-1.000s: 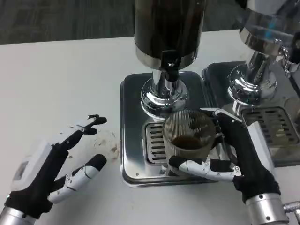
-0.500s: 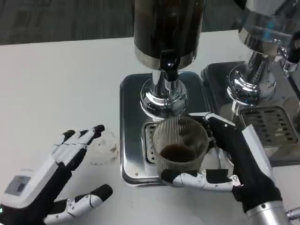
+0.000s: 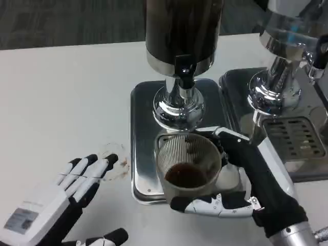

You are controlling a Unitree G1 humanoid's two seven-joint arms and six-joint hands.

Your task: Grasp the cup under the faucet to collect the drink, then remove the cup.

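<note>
A clear ribbed cup (image 3: 187, 165) with dark drink in its bottom is held by my right hand (image 3: 251, 184), whose fingers wrap its near and far sides. The cup sits over the front edge of the steel drip tray (image 3: 143, 123), forward of the black faucet (image 3: 183, 72) on the dark drink dispenser (image 3: 182, 31). My left hand (image 3: 61, 205) hovers over the table at the lower left, fingers spread, holding nothing.
A second dispenser (image 3: 287, 46) with its own drip tray (image 3: 297, 138) stands at the right. A brownish stain (image 3: 115, 161) marks the white table left of the tray. Carpet lies beyond the table's far edge.
My right hand has drawn the cup toward me and leftward, away from under the faucet to the tray's front edge. My left hand has dropped lower and nearer in the picture.
</note>
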